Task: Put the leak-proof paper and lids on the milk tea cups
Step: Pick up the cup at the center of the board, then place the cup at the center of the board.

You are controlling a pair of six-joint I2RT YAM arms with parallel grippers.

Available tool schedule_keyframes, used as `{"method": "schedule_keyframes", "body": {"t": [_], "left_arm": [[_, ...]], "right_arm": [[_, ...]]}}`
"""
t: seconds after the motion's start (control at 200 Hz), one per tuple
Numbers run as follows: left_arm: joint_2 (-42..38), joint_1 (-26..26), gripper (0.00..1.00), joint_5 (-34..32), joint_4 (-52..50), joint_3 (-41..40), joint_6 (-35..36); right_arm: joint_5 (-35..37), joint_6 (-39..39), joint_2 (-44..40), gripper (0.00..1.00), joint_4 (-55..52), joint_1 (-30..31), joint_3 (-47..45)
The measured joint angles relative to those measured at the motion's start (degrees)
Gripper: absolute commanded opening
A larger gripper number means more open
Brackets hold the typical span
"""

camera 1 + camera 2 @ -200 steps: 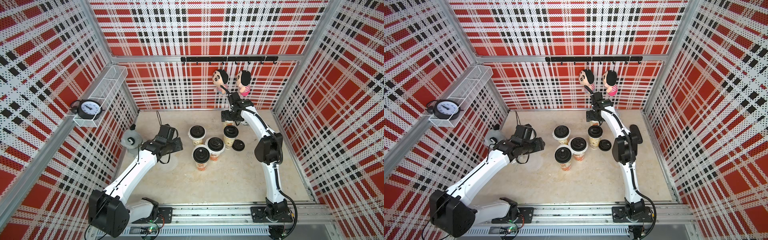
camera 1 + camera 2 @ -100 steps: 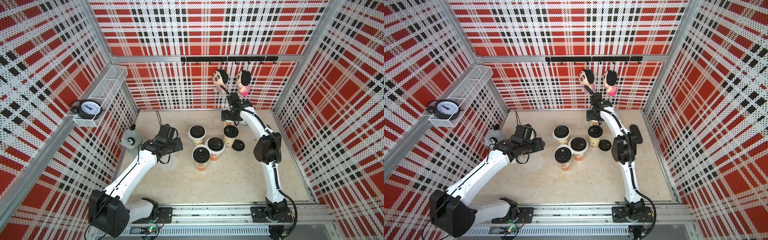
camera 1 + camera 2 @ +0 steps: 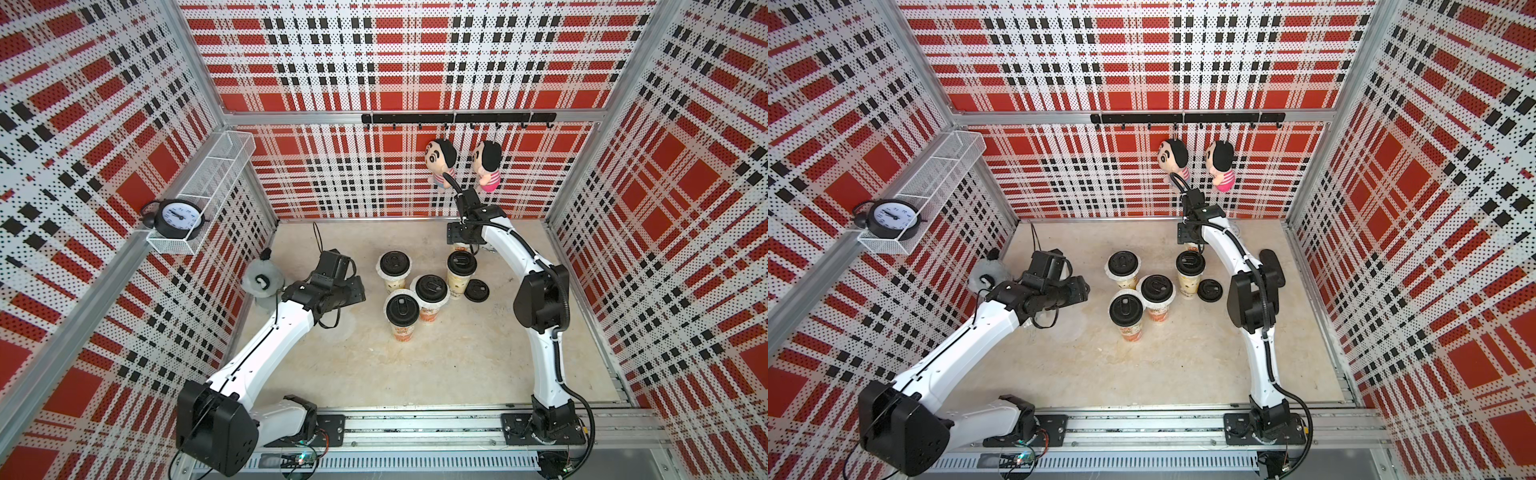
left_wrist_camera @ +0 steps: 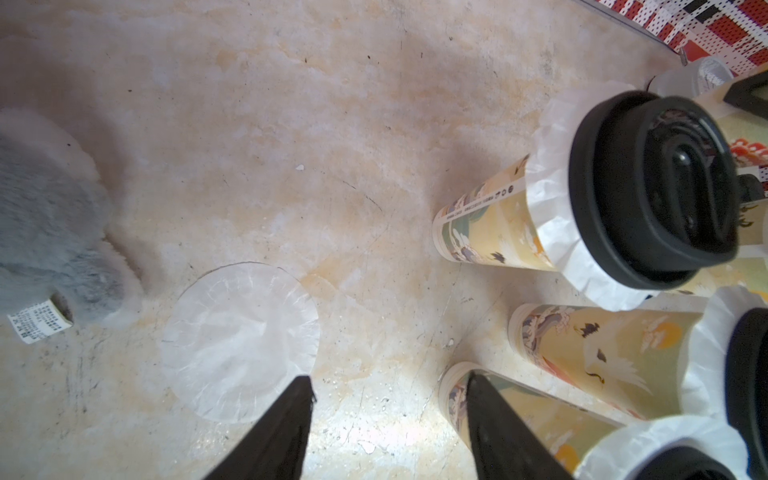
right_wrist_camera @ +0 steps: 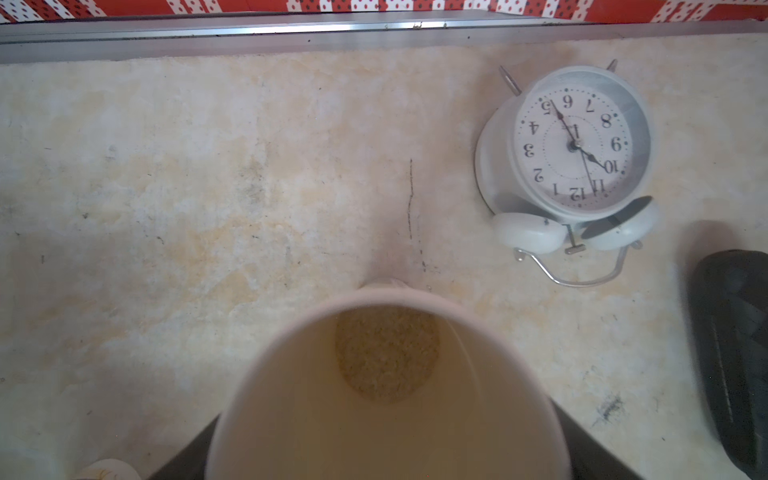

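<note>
Four milk tea cups, one of them (image 3: 394,266), stand lidded mid-floor in both top views, each but the rightmost with leak-proof paper (image 4: 548,166) frilled out under its black lid. One loose sheet of leak-proof paper (image 4: 241,340) lies flat on the floor (image 3: 338,328). My left gripper (image 4: 388,376) hovers open beside it, one finger over the sheet's edge and the other in front of a cup. At the back, a fifth milk tea cup (image 5: 386,353) stands open, without paper or lid. My right gripper (image 5: 386,457) reaches down over it (image 3: 461,237), a dark finger (image 5: 187,457) pressed on each side of it.
A loose black lid (image 3: 476,290) lies right of the cups. A white alarm clock (image 5: 577,145) stands near the back wall beside the open cup. A grey plush toy (image 3: 262,280) sits by the left wall. Two dolls (image 3: 440,160) hang above the right arm.
The right gripper's jaws have closed in on the open cup. Both arms have stayed nearly where they were, and the left gripper is unchanged.
</note>
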Motion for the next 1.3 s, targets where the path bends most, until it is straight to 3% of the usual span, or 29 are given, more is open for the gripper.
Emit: {"method": "schedule_keyframes", "body": {"t": [0.381, 0.762, 0.857, 0.992, 1.298], "left_arm": [[-1.5, 0.0, 0.63, 0.0, 0.0, -1.0, 0.5], [-2.4, 0.5, 0.64, 0.2, 1.3, -2.4, 0.8], [-2.4, 0.7, 0.64, 0.3, 1.7, -2.8, 0.7], [-2.9, 1.2, 0.64, 0.3, 2.8, -3.9, 0.4], [-3.8, 2.0, 0.64, 1.2, 5.5, -8.3, -1.1]], "right_arm": [[5.0, 1.9, -19.6, 0.80, 5.7, -6.7, -21.5], [5.3, 3.3, -47.7, 0.79, 6.3, -5.4, -48.7], [5.6, 4.1, -54.2, 0.79, 4.8, -0.6, -52.7], [6.2, 7.5, -59.6, 0.79, 3.5, 11.0, -56.9], [14.5, 18.4, -59.1, 0.79, 5.5, 34.7, -62.4]]}}
